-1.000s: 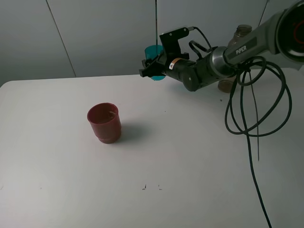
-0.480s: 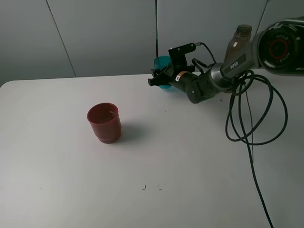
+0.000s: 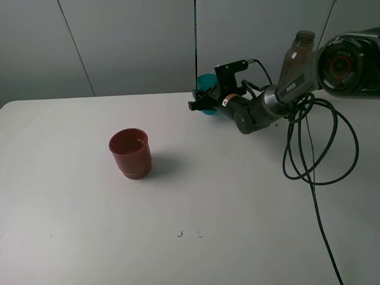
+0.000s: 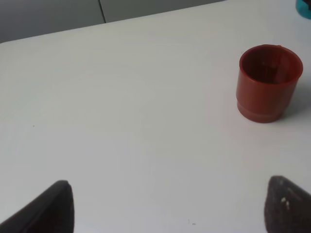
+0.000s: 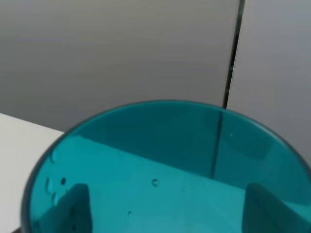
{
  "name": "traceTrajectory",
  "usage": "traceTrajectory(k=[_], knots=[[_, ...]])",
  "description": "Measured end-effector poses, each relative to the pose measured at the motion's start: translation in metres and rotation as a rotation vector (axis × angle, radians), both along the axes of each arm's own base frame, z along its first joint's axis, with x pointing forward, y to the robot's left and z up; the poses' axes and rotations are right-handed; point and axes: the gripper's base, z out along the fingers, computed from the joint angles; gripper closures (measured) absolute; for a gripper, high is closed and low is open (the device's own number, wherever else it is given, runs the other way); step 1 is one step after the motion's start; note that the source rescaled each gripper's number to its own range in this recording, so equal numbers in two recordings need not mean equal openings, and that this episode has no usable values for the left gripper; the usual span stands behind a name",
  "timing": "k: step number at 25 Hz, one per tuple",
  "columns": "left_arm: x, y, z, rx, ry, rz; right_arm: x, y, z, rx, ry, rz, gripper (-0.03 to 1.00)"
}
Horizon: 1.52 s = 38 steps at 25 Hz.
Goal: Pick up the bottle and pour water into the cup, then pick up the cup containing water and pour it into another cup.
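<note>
At the table's back edge, the teal cup (image 3: 206, 100) is upright with my right gripper (image 3: 202, 105) shut on it. Whether it touches the table I cannot tell. In the right wrist view the cup (image 5: 165, 170) fills the picture, droplets cling inside, and the gripper (image 5: 167, 213) holds its lower part, with dark fingers (image 5: 73, 208) showing through the wall. The grey-brown bottle (image 3: 295, 56) stands behind the right arm. The dark red cup (image 3: 130, 153) stands alone left of centre. My left gripper (image 4: 170, 213) is open above bare table, well short of the red cup (image 4: 268, 82).
The right arm's black cables (image 3: 314, 148) loop over the right side of the white table (image 3: 196, 196). A grey panelled wall (image 3: 119, 41) rises directly behind the table's back edge. A sliver of the teal cup (image 4: 304, 7) shows in the left wrist view.
My right gripper has carried the teal cup rightward and down toward the table's back edge. The arm's shift has uncovered more of the bottle. The red cup has not moved.
</note>
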Motion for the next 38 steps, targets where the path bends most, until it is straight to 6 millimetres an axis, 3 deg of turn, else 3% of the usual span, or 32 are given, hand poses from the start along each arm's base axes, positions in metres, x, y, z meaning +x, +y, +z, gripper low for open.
traceTrajectory(k=[3,4,5,7,8,10,24,32,38], knots=[[0.000,0.000,0.000,-0.002,0.000,0.001,0.000,0.000,0.000,0.010,0.004,-0.003,0.93],[0.000,0.000,0.000,-0.002,0.000,0.001,0.000,0.000,0.000,0.016,0.007,-0.005,0.87],[0.000,0.000,0.000,-0.002,0.000,0.001,0.000,0.000,-0.001,0.021,0.011,-0.007,0.70],[0.000,0.000,0.000,-0.003,0.000,0.002,0.000,0.000,-0.001,0.027,0.020,-0.010,0.18],[0.000,0.000,0.000,-0.003,0.000,0.002,0.000,0.000,-0.002,0.026,0.022,-0.010,0.07],[0.000,0.000,0.000,-0.003,0.000,0.002,0.000,0.000,-0.002,0.026,0.024,-0.009,-0.01],[0.000,0.000,0.000,-0.002,0.000,0.001,-0.005,0.001,0.009,-0.052,0.190,-0.007,-0.03],[0.000,0.000,0.000,-0.002,0.000,0.001,-0.023,-0.007,0.019,-0.123,0.325,-0.005,-0.03],[0.000,0.000,0.000,-0.002,0.000,0.001,-0.043,-0.014,0.044,-0.175,0.417,0.000,-0.03]])
